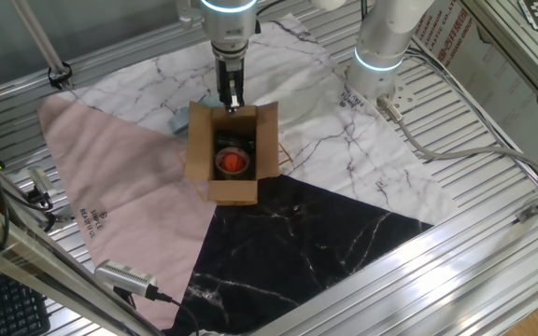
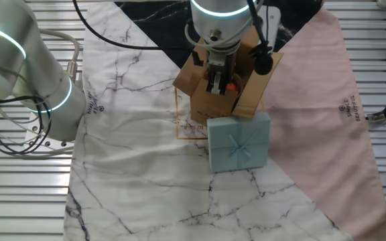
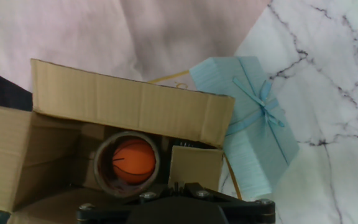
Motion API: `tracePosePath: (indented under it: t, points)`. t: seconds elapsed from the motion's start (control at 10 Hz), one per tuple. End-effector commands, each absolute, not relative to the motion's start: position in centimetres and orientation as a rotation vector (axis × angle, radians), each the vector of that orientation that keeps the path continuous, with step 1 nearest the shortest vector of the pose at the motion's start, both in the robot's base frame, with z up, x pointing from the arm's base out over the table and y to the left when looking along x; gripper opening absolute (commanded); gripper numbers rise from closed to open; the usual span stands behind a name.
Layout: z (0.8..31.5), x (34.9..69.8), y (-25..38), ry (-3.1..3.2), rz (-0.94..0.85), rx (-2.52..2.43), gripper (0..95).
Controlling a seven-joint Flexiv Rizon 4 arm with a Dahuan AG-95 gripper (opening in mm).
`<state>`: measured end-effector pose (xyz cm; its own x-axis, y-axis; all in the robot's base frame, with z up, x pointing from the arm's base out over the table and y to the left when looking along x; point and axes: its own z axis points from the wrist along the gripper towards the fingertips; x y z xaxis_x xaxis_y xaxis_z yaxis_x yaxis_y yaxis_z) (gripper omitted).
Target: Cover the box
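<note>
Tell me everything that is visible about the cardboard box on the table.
The box is a small brown corrugated cardboard carton. It stands upright on the patterned cloth, with its top flaps open and raised. Inside sits a brownish ring around an orange ball. A light blue gift box with a ribbon bow stands close beside one side. The end effector is at the rim of one flap; whether it grips that flap cannot be told.
</note>
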<state>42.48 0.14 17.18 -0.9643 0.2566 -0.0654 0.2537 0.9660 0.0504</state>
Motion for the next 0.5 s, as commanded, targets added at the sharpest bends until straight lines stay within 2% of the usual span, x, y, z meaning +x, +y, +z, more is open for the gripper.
tracePosePath:
  t: [0.1,0.5]
  points:
    - [17.02,42.62,0.14,3.043,0.065,0.396,0.0]
    - [17.01,42.62,0.15,3.048,0.062,0.390,0.0]
